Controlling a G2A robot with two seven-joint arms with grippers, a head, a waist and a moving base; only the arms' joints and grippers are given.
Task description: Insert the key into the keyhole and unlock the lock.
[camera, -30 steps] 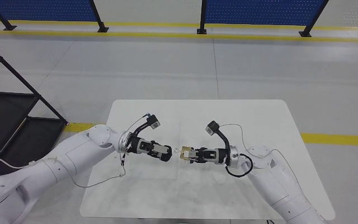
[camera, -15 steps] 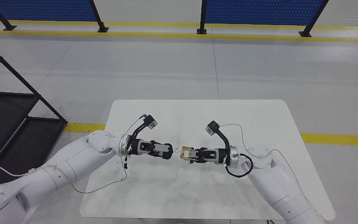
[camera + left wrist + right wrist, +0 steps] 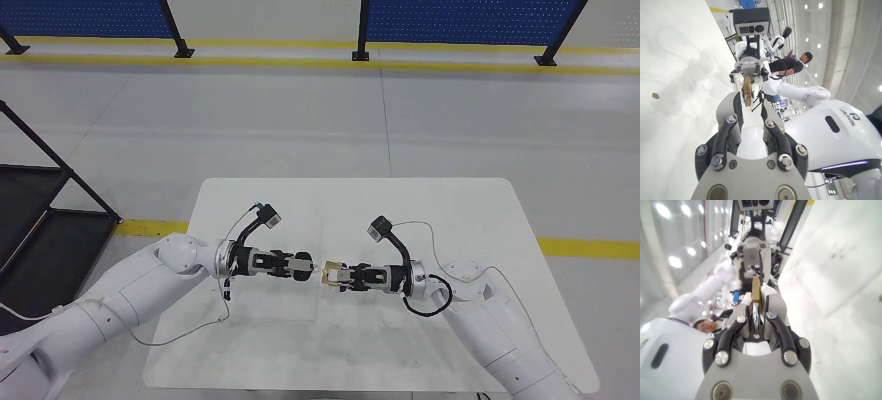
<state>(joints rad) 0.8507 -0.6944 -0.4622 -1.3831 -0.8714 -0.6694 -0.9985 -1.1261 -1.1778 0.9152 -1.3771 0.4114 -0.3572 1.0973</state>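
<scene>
Left wrist view carries the relation that matters. The brass lock sits straight ahead of the left gripper, on the line that runs out between its jaws. The key projects from the lock's near end face toward that gripper. The key's head lies level with the jaw tips and in the gap between them, closer to one finger than the other and touching neither as far as I can tell. These jaws are partly closed and hold nothing.

The right gripper is on the far side of the lock. Its jaws are closed on the brass body, and the silver shackle points back toward its own wrist. The lock's long axis, the key's shaft and both grippers therefore fall on one line, with the lock held above the table and the grippers facing each other across it.

The key looks already seated in the lock, though how deep it sits is hidden. Judging from this, inserting seems done and turning is the step left. The left arm is the one placed for it. Its jaws would need to close squarely on the key's head, then roll about that shared axis while the right jaws brace the lock. An off-centre pinch could tilt the key.
</scene>
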